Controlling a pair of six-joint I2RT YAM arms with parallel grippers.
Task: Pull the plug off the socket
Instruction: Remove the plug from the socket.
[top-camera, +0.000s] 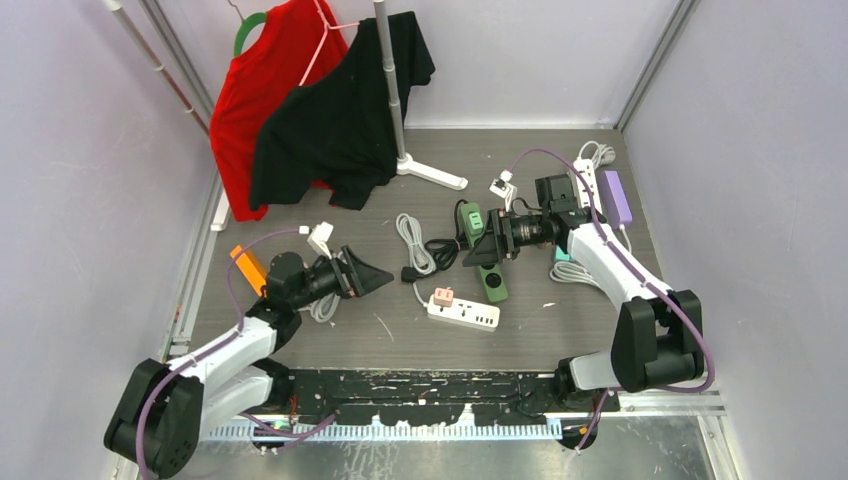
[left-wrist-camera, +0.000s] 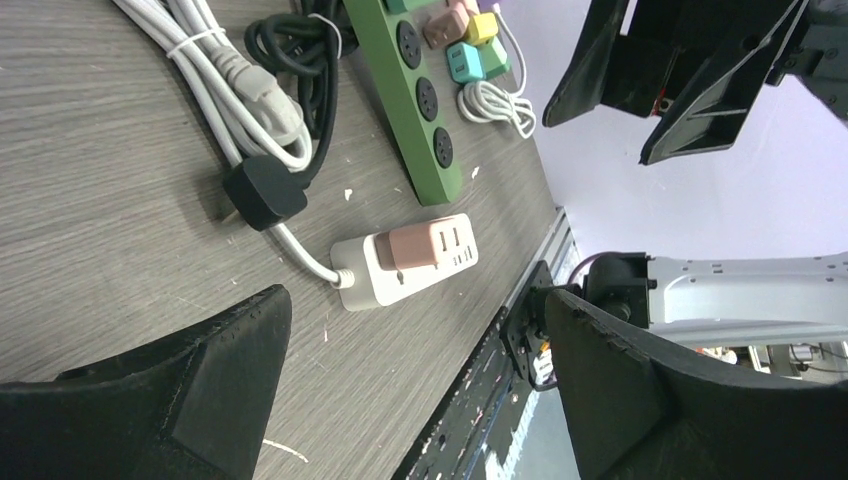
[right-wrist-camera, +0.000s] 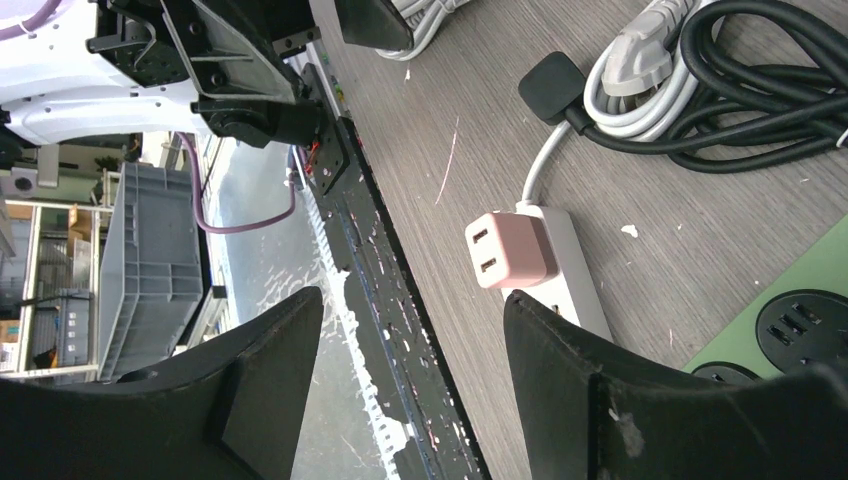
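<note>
A: Plug?
B: Pink plug (top-camera: 443, 297) seated on white strip (top-camera: 472, 317), left end.
A: Grippers?
B: Left gripper (top-camera: 388, 276) left of strip, wide, empty. Right gripper (top-camera: 485, 252) behind it, half-spread, empty. Bare table (top-camera: 380, 340) before strip.

From the top cam the black right gripper (top-camera: 483, 245) hangs over a stretch of the long dark-green power strip (top-camera: 492, 282), so the sockets under it can't be seen. A small teal block (top-camera: 561, 256) behind that arm shows only a sliver. In the R wrist cam the white power strip (right-wrist-camera: 580, 270) runs under a black finger (right-wrist-camera: 640, 400) and its far end is lost. The green strip is cut off at the btm-right corner, and the prongs of the pink square plug (right-wrist-camera: 510, 250) are hidden.
</note>
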